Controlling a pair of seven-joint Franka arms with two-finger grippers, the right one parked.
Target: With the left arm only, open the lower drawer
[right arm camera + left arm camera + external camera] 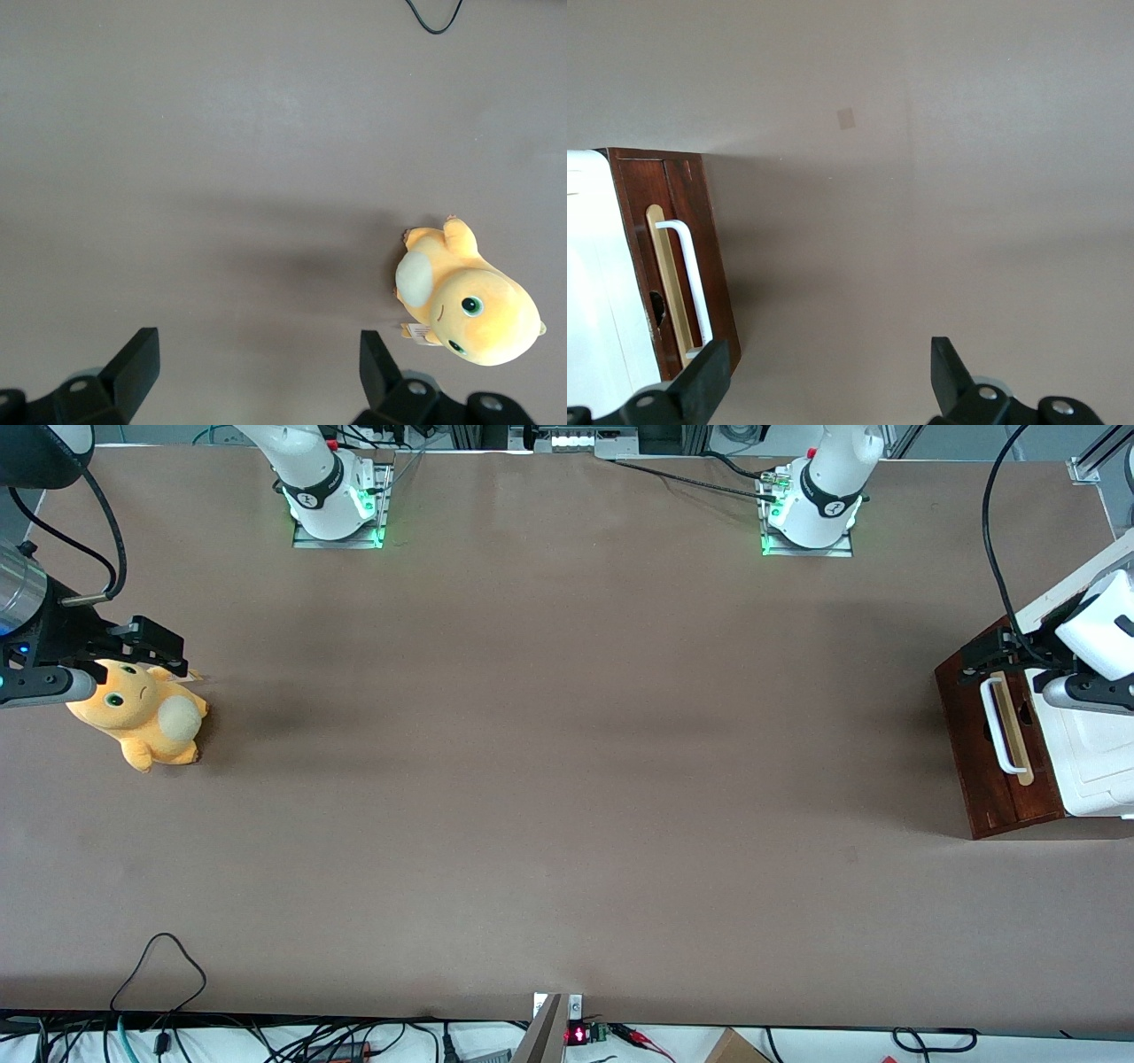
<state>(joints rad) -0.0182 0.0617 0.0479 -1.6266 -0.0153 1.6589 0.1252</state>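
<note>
The lower drawer (970, 731) has a dark reddish-brown front with a white U-shaped bar handle (997, 726) on a tan strip. It sits under the white cabinet top (1099, 771) at the working arm's end of the table. My left gripper (979, 660) hangs above the end of the drawer front that is farther from the front camera. In the left wrist view the gripper (828, 376) is open and empty. One finger (704, 381) lies over the handle's (691, 274) end and the other (948, 372) over bare table. The drawer front (700, 230) lies close against the cabinet.
An orange plush toy (142, 713) lies under the parked arm at the other end of the table, and also shows in the right wrist view (469, 301). Brown table covering (567, 779) spans between them. Cables (159, 965) hang at the near edge.
</note>
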